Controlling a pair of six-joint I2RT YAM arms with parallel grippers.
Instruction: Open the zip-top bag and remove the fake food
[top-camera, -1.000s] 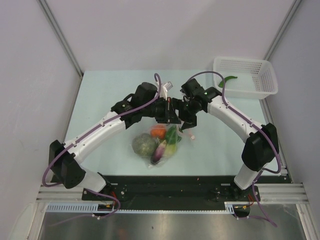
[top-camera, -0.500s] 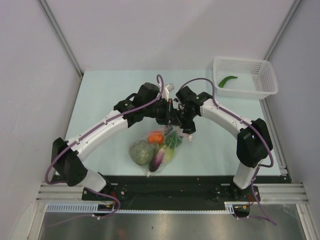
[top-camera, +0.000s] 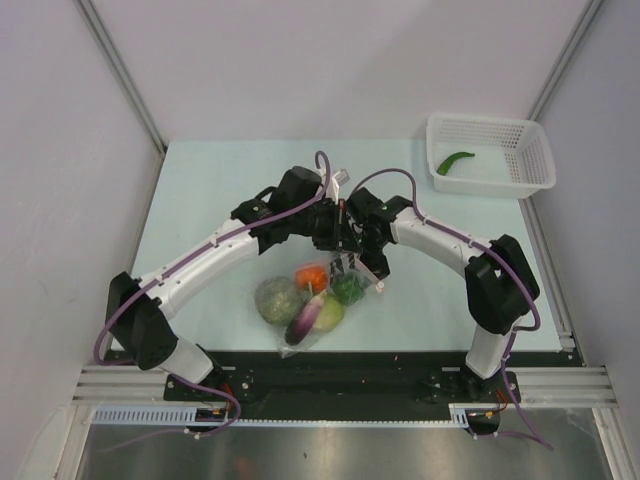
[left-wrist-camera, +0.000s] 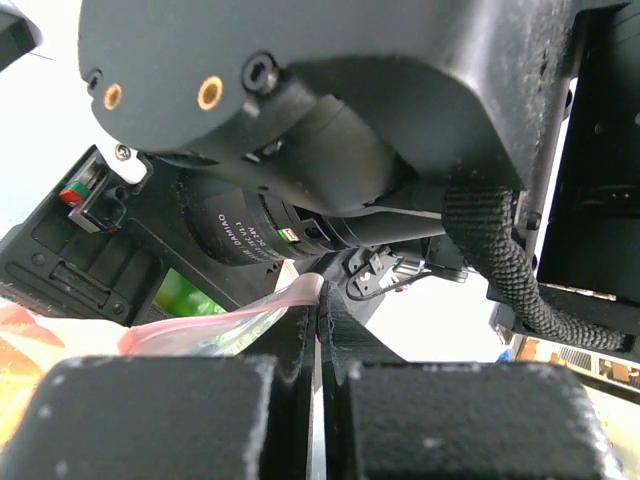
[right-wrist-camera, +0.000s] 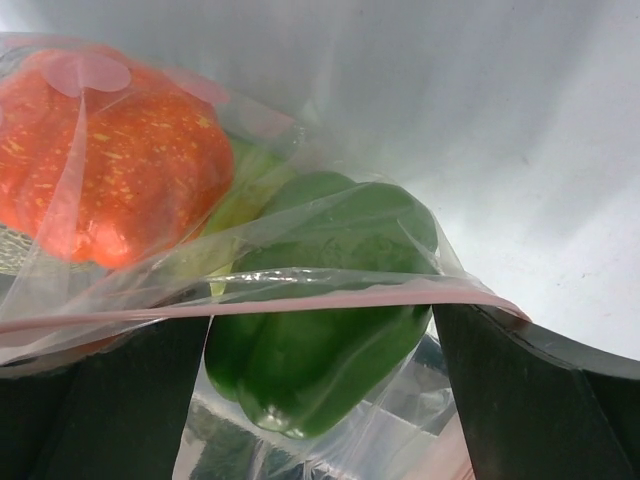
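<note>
Pink zip strip (right-wrist-camera: 330, 298) pinched in left gripper (left-wrist-camera: 320, 312); both arms arch inward, right gripper (right-wrist-camera: 320, 335) gaping astride the bag (top-camera: 318, 302).

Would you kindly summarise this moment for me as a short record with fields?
left tool: shut on the pink strip of the zip-top bag
right tool: open, the strip spanning its gap
fake food: orange piece, green pepper and others, all inside the bag
basket: far right corner, holding one green chilli
</note>
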